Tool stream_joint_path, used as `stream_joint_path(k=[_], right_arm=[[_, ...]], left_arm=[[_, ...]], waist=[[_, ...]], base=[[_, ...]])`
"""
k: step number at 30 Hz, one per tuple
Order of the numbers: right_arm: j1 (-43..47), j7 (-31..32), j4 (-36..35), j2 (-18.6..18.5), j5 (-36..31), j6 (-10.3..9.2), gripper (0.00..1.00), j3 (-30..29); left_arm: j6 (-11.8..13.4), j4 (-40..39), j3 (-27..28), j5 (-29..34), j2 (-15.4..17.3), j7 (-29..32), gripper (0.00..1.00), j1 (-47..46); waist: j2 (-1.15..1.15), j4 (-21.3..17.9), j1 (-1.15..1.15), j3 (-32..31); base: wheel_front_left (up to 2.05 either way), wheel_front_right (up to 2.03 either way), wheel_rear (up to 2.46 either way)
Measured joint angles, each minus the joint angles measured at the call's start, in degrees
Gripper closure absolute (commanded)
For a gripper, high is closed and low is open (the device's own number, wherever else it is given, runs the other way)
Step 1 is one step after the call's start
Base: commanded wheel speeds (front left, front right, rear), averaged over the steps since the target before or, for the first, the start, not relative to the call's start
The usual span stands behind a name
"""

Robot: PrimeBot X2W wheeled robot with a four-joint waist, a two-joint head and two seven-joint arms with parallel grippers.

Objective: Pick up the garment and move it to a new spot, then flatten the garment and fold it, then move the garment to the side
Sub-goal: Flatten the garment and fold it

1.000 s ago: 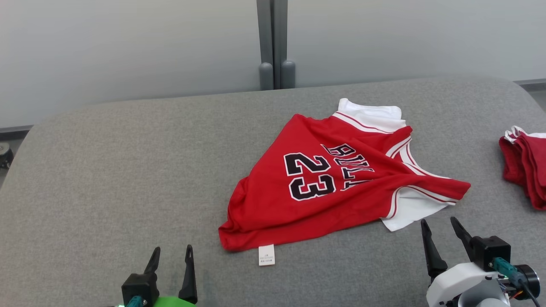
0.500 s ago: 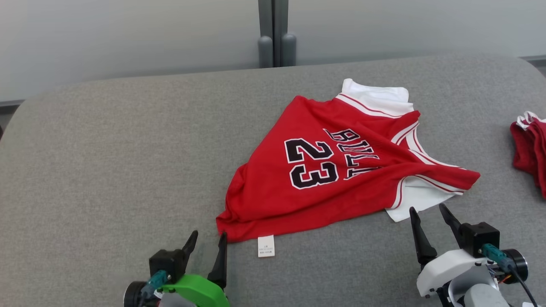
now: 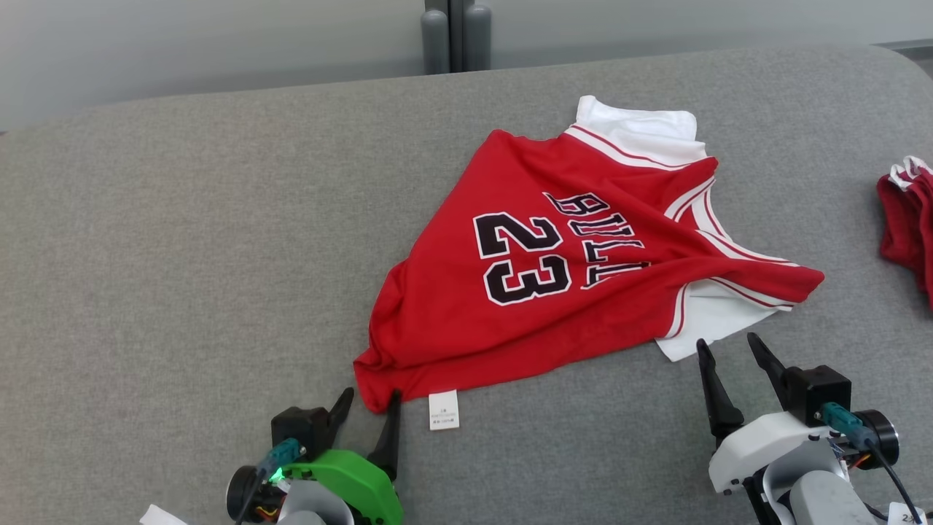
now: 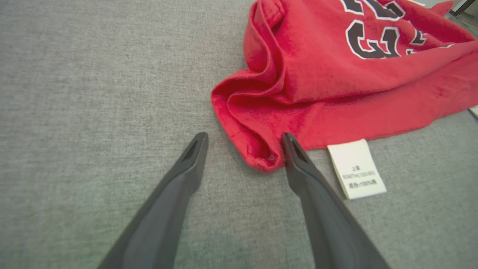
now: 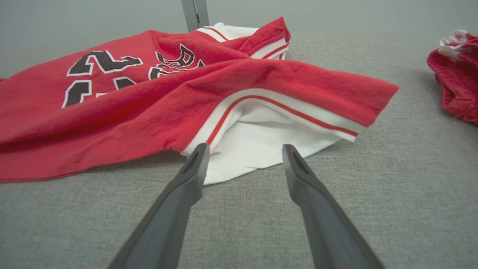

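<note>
The red jersey [image 3: 554, 292] lies rumpled on the grey table [image 3: 182, 255], right of the middle. Its long axis runs on a slant: the bunched hem corner points toward the robot's near left, and the white-trimmed armholes and shoulders point to the far right (the white inside shows at both of those ends). The black "23" faces up. A white label [image 3: 444, 410] sticks out from the near hem. The left gripper [image 3: 372, 397] stands spread wide, with the hem corner between its fingertips, ungripped. The right gripper [image 3: 727, 341], equally wide and empty, has its tips at the white flap's edge. More red cloth [image 3: 907, 226] sits at the right edge.
</note>
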Motion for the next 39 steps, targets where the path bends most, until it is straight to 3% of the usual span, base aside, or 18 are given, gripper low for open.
stream_joint_path(k=[1, 2, 4, 11, 31, 33, 34, 35, 39], right_arm=[[-0.1, 0.0, 0.0, 0.0, 0.0, 0.0, 0.0, 0.1], [-0.2, 0.0, 0.1, 0.0, 0.0, 0.0, 0.0, 0.1], [-0.4, 0.0, 0.2, 0.0, 0.0, 0.0, 0.0, 0.2], [-0.5, 0.0, 2.1, 0.0, -0.1, 0.0, 0.0, 0.1], [-5.5, -0.5, 11.7, 0.0, -2.5, 0.02, 0.01, 1.4], [-6.2, -0.8, 13.2, 0.0, -3.0, 0.02, 0.34, 1.8], [-6.5, -0.8, 13.8, 0.0, -3.0, 0.02, 0.57, 2.0], [-6.8, -1.0, 14.7, -0.1, -3.0, 0.01, 1.0, 2.4], [-7.9, -1.1, 16.8, -0.3, -2.1, -0.03, 1.0, 3.2]], left_arm=[[0.3, 1.0, -0.3, -0.4, 0.0, 0.0, 0.02, -0.5], [0.5, 1.8, -0.7, -0.9, 0.0, 0.0, 0.45, -0.9], [0.6, 3.2, -1.6, -1.3, 0.0, -0.2, 1.0, -1.8], [1.0, 3.6, -2.2, -3.6, 0.1, -0.1, 1.0, -3.1], [0.4, -0.2, 1.1, 0.2, -0.2, 0.0, 1.0, -2.7], [0.2, -0.1, 1.4, 0.5, -0.2, 0.0, 1.0, -2.7], [0.1, -0.1, 1.5, 0.5, -0.2, 0.0, 1.0, -2.7], [0.0, 0.0, 1.7, 0.7, -0.2, 0.0, 1.0, -2.7], [0.0, 0.5, 2.3, 1.2, -0.2, 0.0, 1.0, -2.7]], waist=[[0.0, -0.1, 0.0, 0.1], [0.0, -0.2, 0.0, 0.2], [0.0, -0.2, 0.0, 0.2], [0.0, 0.5, 0.0, 0.3], [0.0, 2.1, 0.0, 3.3], [0.0, 2.1, 0.0, 3.5], [0.0, 2.1, 0.0, 3.6], [0.0, 2.2, 0.0, 3.7], [0.0, 2.2, 0.0, 3.5]], base=[[0.0, 0.0, 0.0], [0.0, 0.0, 0.0], [0.0, 0.0, 0.0], [0.0, 0.0, 0.0], [0.0, 0.0, 0.0], [0.0, 0.0, 0.0], [0.0, 0.0, 0.0], [0.0, 0.0, 0.0], [0.0, 0.0, 0.0]])
